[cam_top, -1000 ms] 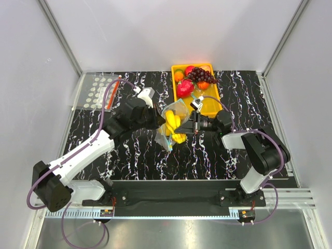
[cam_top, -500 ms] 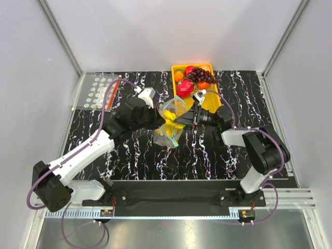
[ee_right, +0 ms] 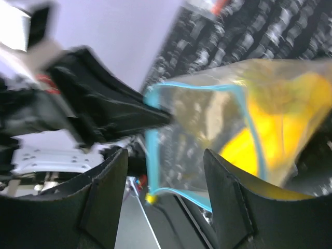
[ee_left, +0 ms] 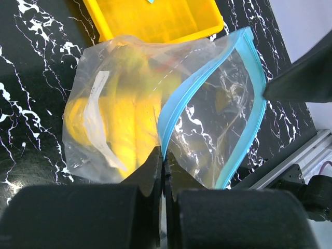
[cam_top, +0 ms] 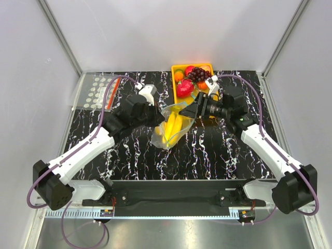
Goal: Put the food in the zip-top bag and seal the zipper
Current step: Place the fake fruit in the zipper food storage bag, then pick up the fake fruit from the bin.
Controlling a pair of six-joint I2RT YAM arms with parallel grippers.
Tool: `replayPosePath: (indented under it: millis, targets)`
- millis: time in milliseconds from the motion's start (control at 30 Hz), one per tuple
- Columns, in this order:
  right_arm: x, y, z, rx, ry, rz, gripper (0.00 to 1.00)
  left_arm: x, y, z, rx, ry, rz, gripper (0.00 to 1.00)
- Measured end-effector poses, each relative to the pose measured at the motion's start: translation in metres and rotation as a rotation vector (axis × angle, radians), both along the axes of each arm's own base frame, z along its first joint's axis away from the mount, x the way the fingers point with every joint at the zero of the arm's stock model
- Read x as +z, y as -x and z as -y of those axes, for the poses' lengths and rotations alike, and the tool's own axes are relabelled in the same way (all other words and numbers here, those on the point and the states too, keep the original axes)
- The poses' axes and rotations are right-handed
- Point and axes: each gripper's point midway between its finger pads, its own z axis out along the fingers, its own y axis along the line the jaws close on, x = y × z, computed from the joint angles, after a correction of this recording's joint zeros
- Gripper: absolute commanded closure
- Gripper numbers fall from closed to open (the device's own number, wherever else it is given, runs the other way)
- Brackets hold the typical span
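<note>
2 arms flank the zip-top bag [cam_top: 174, 124] on the table [cam_top: 218, 150]: left jaws pinch its teal zipper [ee_left: 207, 66], bananas [ee_left: 134, 124] inside; right jaws gape empty at the mouth — remaining food [cam_top: 197, 75] lies just behind them, in the yellow tray [cam_top: 211, 70].

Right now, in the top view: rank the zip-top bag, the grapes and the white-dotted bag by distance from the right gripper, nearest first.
1. zip-top bag: just left of the right gripper, at its fingertips.
2. grapes: beyond it, toward the back wall.
3. white-dotted bag: far-left corner of the table.
</note>
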Motion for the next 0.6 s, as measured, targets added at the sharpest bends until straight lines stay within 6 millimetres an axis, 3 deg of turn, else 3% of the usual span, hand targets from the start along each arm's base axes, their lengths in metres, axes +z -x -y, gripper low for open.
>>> replayPosePath:
  millis: [167,300,600]
  targets:
    - [-0.049,0.003,0.017,-0.068,0.177,-0.108,0.29,-0.004,0.000,-0.001,0.002,-0.016,-0.012,1.00]
    - [-0.073,0.007,0.029,-0.117,0.298,-0.153,0.27,-0.002,-0.001,-0.002,0.002,-0.020,-0.007,1.00]
    - [-0.076,0.005,0.045,-0.213,0.463,-0.132,0.33,-0.009,-0.010,-0.008,0.040,-0.080,0.000,1.00]
